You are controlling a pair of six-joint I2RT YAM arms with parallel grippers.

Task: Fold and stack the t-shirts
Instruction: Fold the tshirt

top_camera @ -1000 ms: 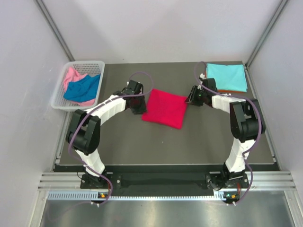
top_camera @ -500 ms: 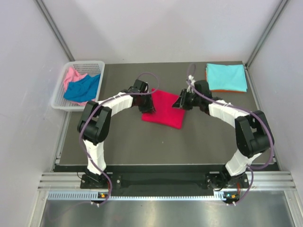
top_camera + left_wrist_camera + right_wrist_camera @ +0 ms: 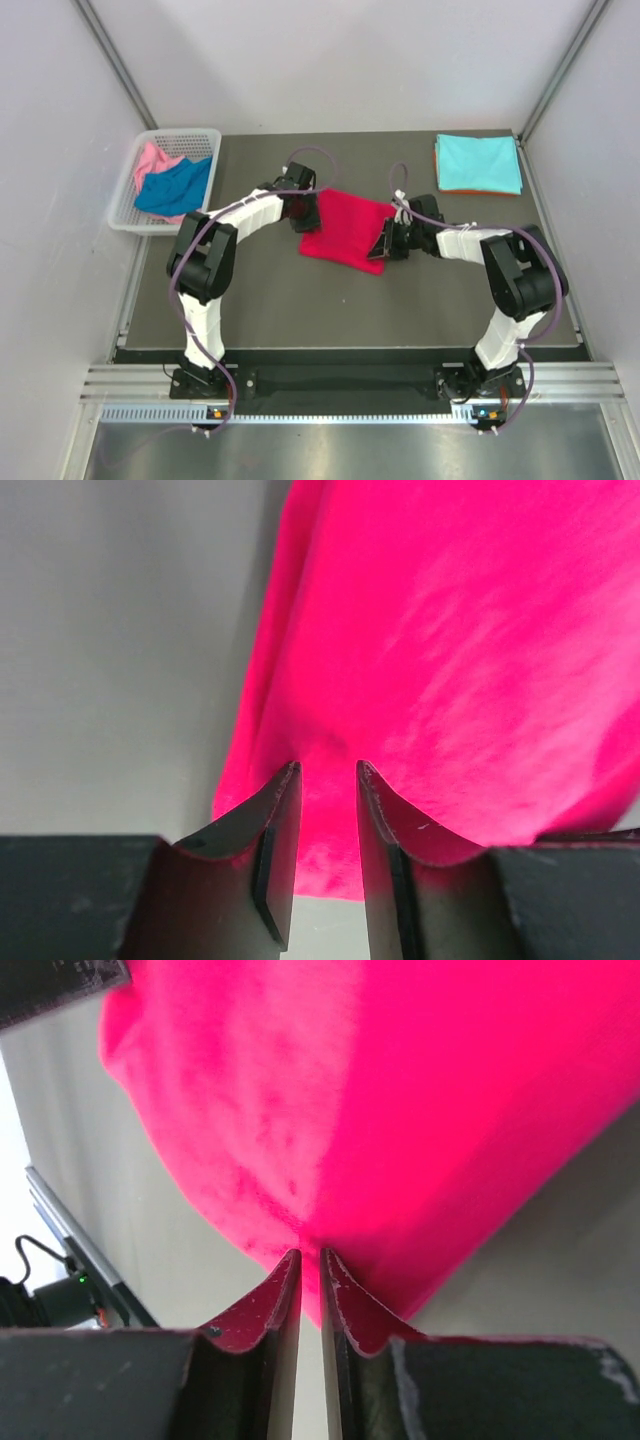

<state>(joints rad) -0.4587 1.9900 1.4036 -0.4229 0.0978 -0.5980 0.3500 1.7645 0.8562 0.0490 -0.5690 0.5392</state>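
On the dark grey table (image 3: 280, 300) we see the folded crimson red cloth t-shirt (image 3: 345, 228). At its near right corner our right gripper (image 3: 383, 247) has its jaws pinched on the cloth. At its left edge our left gripper (image 3: 305, 215) has its jaws apart over the cloth. Farther left, a white plastic lattice basket (image 3: 125, 222) holds the royal blue t-shirt (image 3: 172, 188) and the pink t-shirt (image 3: 152, 160). Farther right, the folded light turquoise t-shirt (image 3: 478, 163) lies on the orange t-shirt (image 3: 485, 192).
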